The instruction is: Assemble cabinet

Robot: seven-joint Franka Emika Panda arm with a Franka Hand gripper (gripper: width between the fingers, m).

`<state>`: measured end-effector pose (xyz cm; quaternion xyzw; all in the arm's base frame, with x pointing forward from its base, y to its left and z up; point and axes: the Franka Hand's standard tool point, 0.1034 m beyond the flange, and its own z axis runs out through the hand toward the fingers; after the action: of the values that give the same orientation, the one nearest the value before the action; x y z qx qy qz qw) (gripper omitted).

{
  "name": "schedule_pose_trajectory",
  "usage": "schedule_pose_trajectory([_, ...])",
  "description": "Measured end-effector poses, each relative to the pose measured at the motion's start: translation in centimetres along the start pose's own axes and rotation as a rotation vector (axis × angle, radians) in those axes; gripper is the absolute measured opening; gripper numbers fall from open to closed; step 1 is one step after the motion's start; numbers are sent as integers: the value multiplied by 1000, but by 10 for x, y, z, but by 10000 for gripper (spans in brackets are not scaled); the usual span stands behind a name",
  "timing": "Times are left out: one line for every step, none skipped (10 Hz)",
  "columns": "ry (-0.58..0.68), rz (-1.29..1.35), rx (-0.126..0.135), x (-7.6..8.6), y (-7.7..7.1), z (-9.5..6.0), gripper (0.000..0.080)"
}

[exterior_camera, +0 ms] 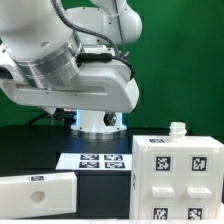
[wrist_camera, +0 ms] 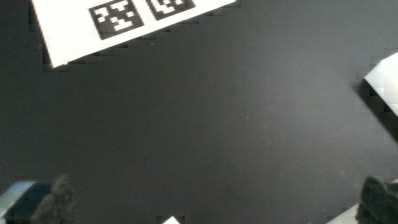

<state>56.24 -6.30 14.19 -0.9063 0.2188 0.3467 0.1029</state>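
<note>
The white cabinet box (exterior_camera: 175, 180), with several black-and-white tags, stands at the exterior view's right with a small white knob (exterior_camera: 178, 129) on its top. A long white slab panel (exterior_camera: 38, 190) lies at the exterior view's lower left. In the wrist view my gripper (wrist_camera: 210, 205) is open and empty above bare dark table, its fingertips (wrist_camera: 36, 200) far apart at the picture's corners. A white part (wrist_camera: 384, 90) shows at the wrist view's edge, and a small white tip (wrist_camera: 171, 220) shows between the fingers. The gripper itself shows in the exterior view just below the arm's white body.
The marker board (exterior_camera: 98, 160) lies flat on the black table in front of the robot's base (exterior_camera: 100, 122); it also shows in the wrist view (wrist_camera: 125, 25). The arm's large body (exterior_camera: 60, 65) fills the exterior view's upper left.
</note>
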Motion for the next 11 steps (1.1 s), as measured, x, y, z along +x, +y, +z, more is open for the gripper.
schedule_pose_trajectory([7,8,1,4,4,1,797])
schedule_pose_trajectory([18,46,6,14,16,4,797])
schedule_pose_trajectory([35,78,13,24,27,5,797])
schedule_pose_trajectory([52,81,16,31,32,5,797])
schedule_pose_trajectory([52,75,14,29,29,4,797])
schedule_pose_trajectory([51,75,14,30,29,5,797])
schedule_pose_trajectory([51,76,14,30,29,5,797])
schedule_pose_trajectory([50,76,14,30,29,5,797])
schedule_pose_trajectory([49,78,14,31,30,7,797])
schedule_pose_trajectory([40,121,12,38,38,13,797])
schedule_pose_trajectory([42,168,9,49,44,18,797])
